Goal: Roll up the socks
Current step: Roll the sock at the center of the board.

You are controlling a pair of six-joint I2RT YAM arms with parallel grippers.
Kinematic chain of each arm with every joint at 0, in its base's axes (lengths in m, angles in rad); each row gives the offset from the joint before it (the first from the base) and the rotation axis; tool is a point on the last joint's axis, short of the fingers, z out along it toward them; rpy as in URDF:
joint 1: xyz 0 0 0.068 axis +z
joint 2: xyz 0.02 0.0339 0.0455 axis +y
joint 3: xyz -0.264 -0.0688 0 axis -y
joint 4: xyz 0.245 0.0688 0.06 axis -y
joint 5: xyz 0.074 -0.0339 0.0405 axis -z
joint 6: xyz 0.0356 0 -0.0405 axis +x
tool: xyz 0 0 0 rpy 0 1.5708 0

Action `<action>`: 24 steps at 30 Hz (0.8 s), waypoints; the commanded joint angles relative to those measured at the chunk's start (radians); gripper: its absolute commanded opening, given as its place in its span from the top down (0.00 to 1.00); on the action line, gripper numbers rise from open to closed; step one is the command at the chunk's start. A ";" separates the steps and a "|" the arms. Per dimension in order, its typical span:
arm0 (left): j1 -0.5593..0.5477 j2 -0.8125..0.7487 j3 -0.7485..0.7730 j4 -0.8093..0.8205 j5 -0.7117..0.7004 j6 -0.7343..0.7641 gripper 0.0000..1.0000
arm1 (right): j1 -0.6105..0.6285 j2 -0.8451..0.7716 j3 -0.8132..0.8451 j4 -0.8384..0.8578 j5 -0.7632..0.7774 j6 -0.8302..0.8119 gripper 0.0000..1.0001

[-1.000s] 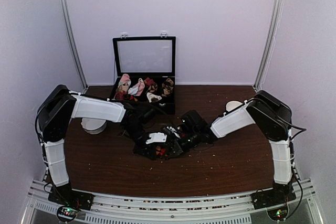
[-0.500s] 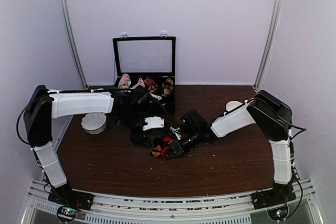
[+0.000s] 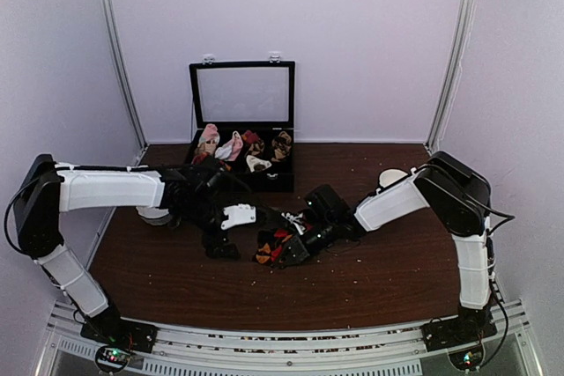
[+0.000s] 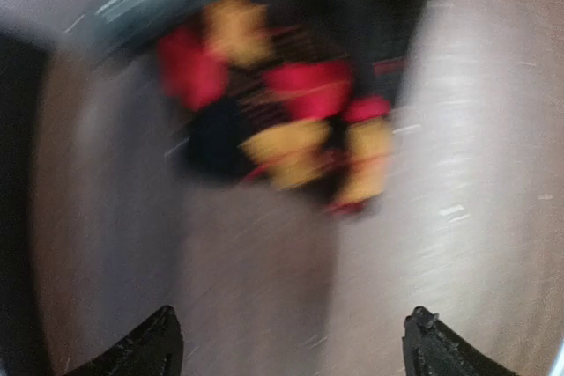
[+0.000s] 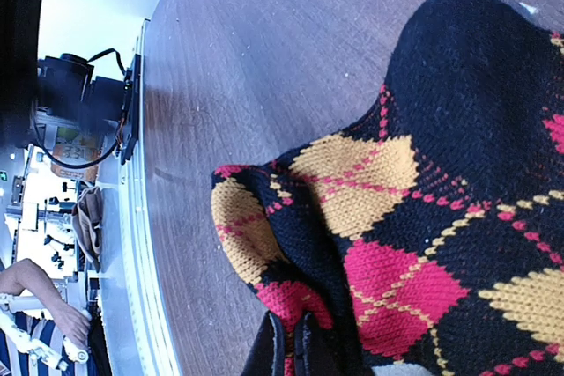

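Saw a dark brown worktop (image 3: 370,292) flecked with pale crumbs, closed in by plain pale walls (image 3: 370,41) and metal rails (image 3: 115,50). Found the socks (image 3: 275,246) bunched near its middle, apart from the open black case (image 3: 284,180) at the back edge. Noted the right hand (image 5: 286,345) clenched on the knit's edge, and the left hand (image 4: 295,345) released, fingers spread wide near the bundle, grasping nothing.

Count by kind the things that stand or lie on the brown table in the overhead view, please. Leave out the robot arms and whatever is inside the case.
Open black case: 1
White round objects: 2
Argyle sock bundle: 1
Total: 4
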 commanded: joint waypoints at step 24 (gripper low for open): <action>-0.111 0.288 0.146 0.098 0.290 0.076 0.53 | -0.022 0.044 -0.105 -0.341 0.061 -0.021 1.00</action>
